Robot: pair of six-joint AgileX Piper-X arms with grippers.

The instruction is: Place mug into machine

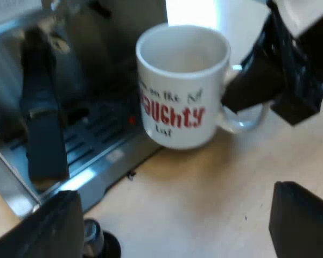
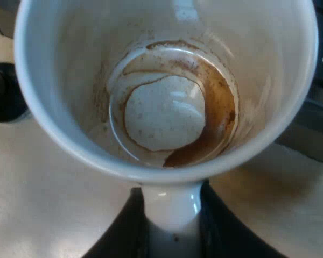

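My right pincer is closed narrow on the mug's handle, with one black finger pressed to each side of it. The mug is upright, its mouth open toward my wrist. There is a brown ring of coffee dregs round the bottom, with a pale patch in the middle. Pale wooden bench lies beneath. A black round thing sits on the bench close by the mug; I can't tell what it is.

My left pincer is wide and holds nothing, hanging over bare bench short of the mug. Seen from here, the mug is white with red and black lettering. It is at the front lip of the coffee machine's drip tray, not on the slotted grate. I can't tell whether its base touches the bench. The right pincer is at the handle, on the side away from the machine.
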